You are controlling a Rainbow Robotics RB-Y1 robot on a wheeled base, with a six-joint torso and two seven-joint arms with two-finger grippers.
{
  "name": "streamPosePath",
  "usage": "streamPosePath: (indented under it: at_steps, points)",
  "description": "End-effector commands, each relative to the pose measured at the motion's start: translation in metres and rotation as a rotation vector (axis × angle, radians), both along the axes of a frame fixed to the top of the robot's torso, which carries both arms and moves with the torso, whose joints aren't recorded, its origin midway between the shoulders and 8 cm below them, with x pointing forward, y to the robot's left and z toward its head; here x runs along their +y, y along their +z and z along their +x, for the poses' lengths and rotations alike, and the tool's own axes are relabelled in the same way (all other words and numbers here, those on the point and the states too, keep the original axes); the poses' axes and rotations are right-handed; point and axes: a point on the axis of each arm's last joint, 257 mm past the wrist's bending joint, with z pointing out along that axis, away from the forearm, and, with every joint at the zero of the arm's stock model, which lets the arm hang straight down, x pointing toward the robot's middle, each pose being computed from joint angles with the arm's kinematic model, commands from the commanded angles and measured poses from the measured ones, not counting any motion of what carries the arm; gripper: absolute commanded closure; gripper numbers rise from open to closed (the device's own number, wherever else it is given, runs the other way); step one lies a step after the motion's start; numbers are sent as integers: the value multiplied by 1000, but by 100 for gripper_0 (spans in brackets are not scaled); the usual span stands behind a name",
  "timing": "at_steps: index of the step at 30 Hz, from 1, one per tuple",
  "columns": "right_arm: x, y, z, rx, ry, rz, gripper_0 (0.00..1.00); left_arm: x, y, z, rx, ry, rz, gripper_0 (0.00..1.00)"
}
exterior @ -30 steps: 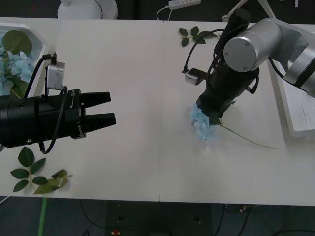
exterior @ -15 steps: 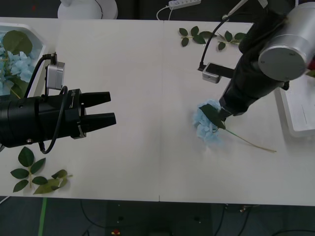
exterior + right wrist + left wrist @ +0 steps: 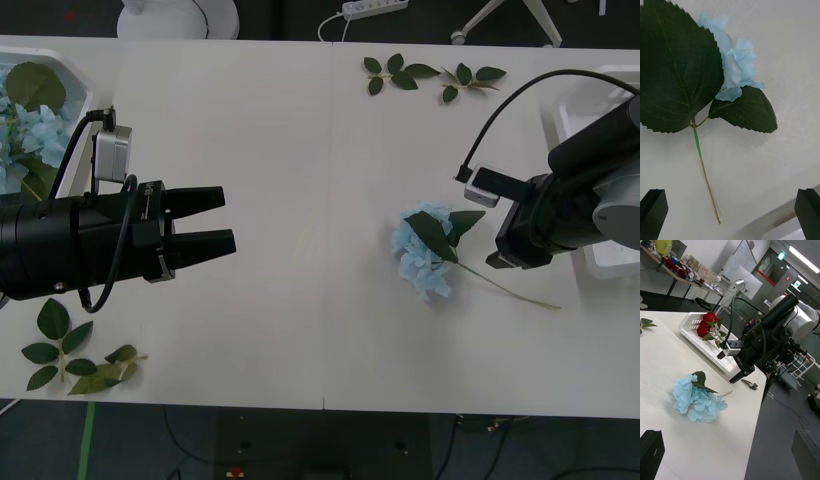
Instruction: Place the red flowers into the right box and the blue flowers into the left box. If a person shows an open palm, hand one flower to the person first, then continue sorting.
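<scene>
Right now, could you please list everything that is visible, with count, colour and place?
blue flower: one, pale blue, on the table right of centre, not held
blue flowers: a bunch, in the left box
red flowers: at least two, in the right box
leaf sprigs: at least four, green, far edge and near left corner
table: one, white
left pincer: black, open, over the table's left
right pincer: black, open, beside the stem
</scene>
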Motion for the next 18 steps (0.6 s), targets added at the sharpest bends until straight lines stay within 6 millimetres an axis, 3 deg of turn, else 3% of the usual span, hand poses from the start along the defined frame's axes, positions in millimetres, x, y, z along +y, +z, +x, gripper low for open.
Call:
streamPosePath:
  at_steps: [1,6,18]
  points:
    - [11,-15,8,1,-42,74,0,-5,16,-3,-47,-27,23,0]
    - [25,-31,15,12,-50,113,0,-5,16,-3,-47,-27,23,0]
    - [33,-77,6,27,-4,88,0,-5,16,-3,-47,-27,23,0]
